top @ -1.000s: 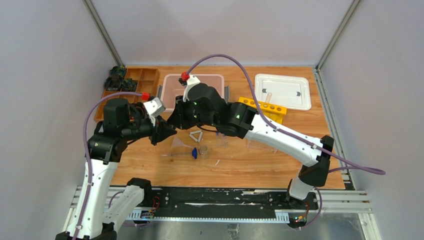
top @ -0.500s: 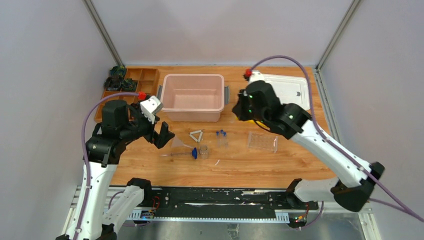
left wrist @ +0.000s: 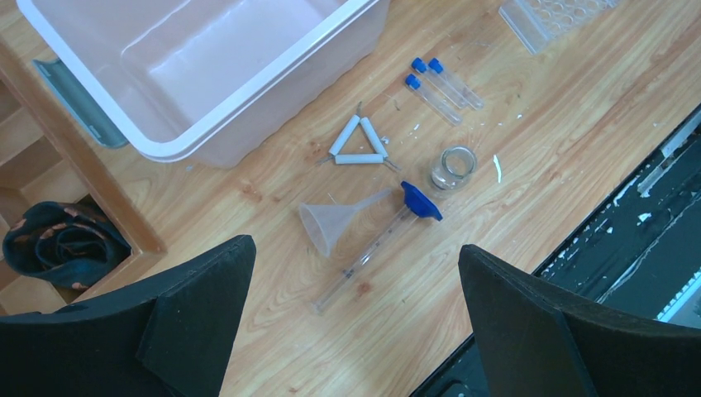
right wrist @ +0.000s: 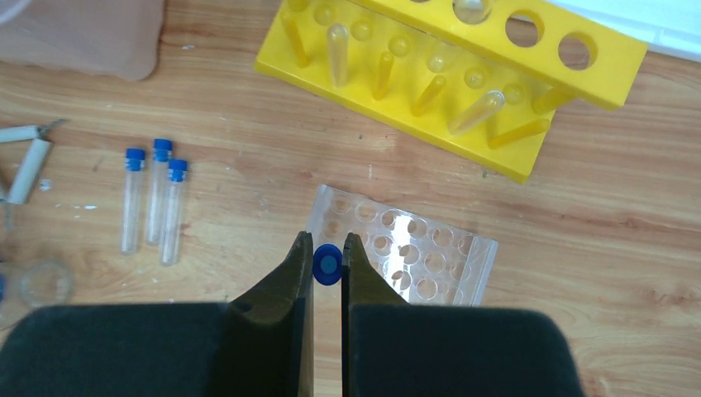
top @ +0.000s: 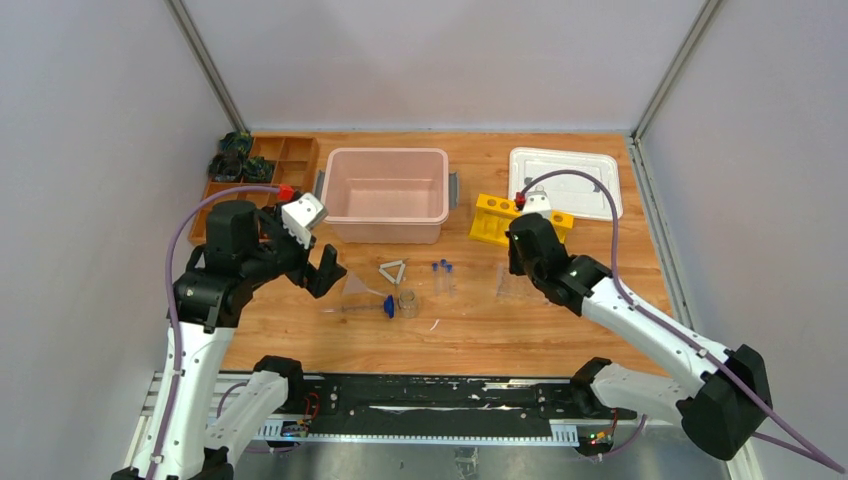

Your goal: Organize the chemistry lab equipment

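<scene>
My right gripper (right wrist: 328, 263) is shut on a blue-capped vial (right wrist: 328, 266), seen cap-on, just above the near-left corner of the clear vial tray (right wrist: 422, 256). In the top view that gripper (top: 520, 264) hangs over the tray (top: 530, 287). Three more capped vials (right wrist: 153, 198) lie side by side to the left. My left gripper (left wrist: 355, 248) stands wide open and empty above the clear funnel (left wrist: 335, 223) and the glass tube (left wrist: 364, 256). The tiny beaker (left wrist: 453, 168) and the pale triangle (left wrist: 355, 145) lie just beyond them. Behind the tray stands the yellow holed rack (right wrist: 446, 74).
A pink bin (top: 387, 195) sits at the back middle. The brown wooden tray (top: 270, 165) of dark parts is at the back left, and a flat white lid at the back right. A black rail (top: 440, 395) runs along the near table edge.
My left gripper has opened and drawn back slightly. The right arm has swung from beside the left gripper over to the right and come down over the clear vial tray, still shut.
</scene>
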You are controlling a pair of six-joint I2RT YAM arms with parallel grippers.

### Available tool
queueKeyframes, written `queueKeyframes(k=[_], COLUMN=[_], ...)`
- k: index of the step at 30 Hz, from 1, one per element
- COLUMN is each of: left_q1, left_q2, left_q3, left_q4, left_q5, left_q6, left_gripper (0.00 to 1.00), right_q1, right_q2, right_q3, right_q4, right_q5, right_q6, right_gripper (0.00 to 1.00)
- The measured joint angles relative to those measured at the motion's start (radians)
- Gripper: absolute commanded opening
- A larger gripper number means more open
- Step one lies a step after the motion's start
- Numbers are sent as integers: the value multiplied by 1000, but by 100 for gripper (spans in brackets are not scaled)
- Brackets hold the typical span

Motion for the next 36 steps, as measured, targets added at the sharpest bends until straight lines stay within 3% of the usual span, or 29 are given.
queueKeyframes(k=[6,16,36], left_q1=[0,0,0], left_q2=[3,15,16], left_q3=[-13,-13,-13], left_q4=[-5,-6,-5], left_q5=[0,5,17], left_q6=[0,0,2], left_gripper=[100,100,100], right_q1=[-20,-28,-31], right_q2=[36,87,154], right_q3=[-125,-197,-259], right_q4=[165,387,532], right_q5=[26,64,107], right_q6=[-8,-15,-3], right_gripper=[0,0,0])
